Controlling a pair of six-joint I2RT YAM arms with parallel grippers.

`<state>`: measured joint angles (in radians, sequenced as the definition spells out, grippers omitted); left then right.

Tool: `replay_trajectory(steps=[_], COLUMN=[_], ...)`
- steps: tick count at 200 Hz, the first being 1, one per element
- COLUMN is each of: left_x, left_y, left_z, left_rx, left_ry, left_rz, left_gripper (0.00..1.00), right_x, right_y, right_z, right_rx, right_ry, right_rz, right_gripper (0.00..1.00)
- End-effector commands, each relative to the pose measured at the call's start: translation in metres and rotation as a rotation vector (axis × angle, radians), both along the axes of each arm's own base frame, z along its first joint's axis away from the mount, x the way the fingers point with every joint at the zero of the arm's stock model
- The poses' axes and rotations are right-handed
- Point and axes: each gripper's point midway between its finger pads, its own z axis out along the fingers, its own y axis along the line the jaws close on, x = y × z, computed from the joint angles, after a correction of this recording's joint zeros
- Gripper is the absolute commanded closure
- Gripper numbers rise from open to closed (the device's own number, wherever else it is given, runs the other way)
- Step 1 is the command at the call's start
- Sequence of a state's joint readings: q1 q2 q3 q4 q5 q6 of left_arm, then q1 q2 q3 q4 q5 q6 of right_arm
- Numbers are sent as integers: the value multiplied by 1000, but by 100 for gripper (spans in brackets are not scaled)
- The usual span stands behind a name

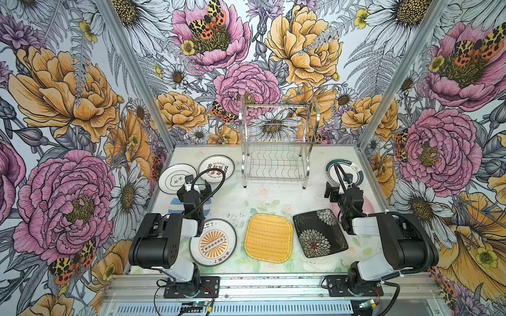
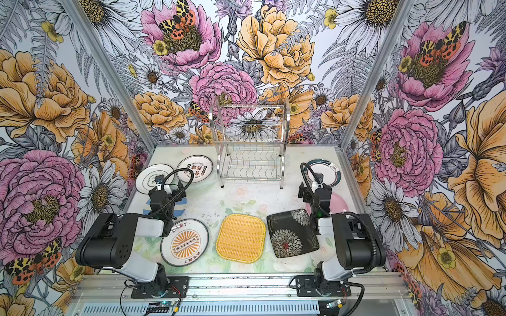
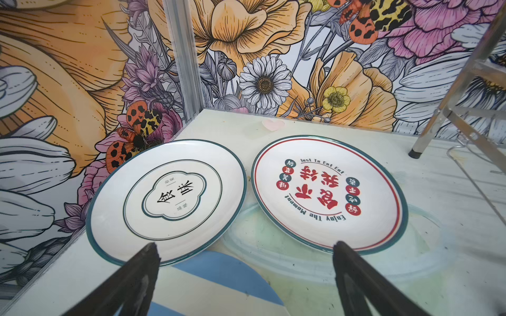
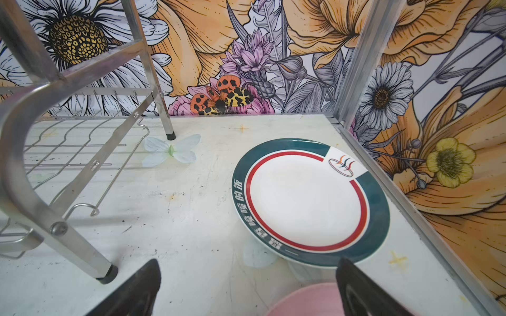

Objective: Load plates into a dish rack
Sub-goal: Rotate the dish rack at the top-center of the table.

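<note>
Judging by the empty dish rack (image 1: 276,153), loading has not begun: all the plates (image 1: 268,238) lie flat on the table (image 1: 235,202), spread in front of the rack and to either side. Both the left gripper (image 3: 245,246) and the right gripper (image 4: 247,262) gape wide, holding nothing. Next, I reckon, a rim must be pinched and tipped upright. The table is pale and scuffed; the walls (image 1: 68,109) are loudly flowered.

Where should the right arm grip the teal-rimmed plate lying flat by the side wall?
Probably grip the teal-rimmed plate by its rim on the edge nearest the right gripper, one finger under, one over. It lies flat with its rim raised off the table there, while the far edge sits close to the side rail.
</note>
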<state>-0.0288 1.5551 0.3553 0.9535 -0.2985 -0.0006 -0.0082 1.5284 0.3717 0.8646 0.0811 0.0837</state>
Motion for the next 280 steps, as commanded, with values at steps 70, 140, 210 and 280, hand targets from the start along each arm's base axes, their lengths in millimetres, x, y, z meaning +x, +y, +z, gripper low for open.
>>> replay_trajectory(steps=[70, 140, 210, 280], left_x=[4, 4, 5, 4], left_y=[-4, -4, -4, -15], left_z=[7, 7, 8, 37], left_rx=[-8, -9, -11, 50], left_ry=[-23, -23, -24, 8], left_rz=[-20, -21, -24, -24], left_gripper=[2, 1, 1, 1], right_x=[6, 6, 6, 5], right_y=[-1, -1, -1, -3], right_z=[6, 6, 5, 29], right_rx=[-13, -13, -13, -14], right_ry=[-15, -15, -14, 12], right_rz=[10, 8, 9, -14], right_gripper=[0, 1, 1, 1])
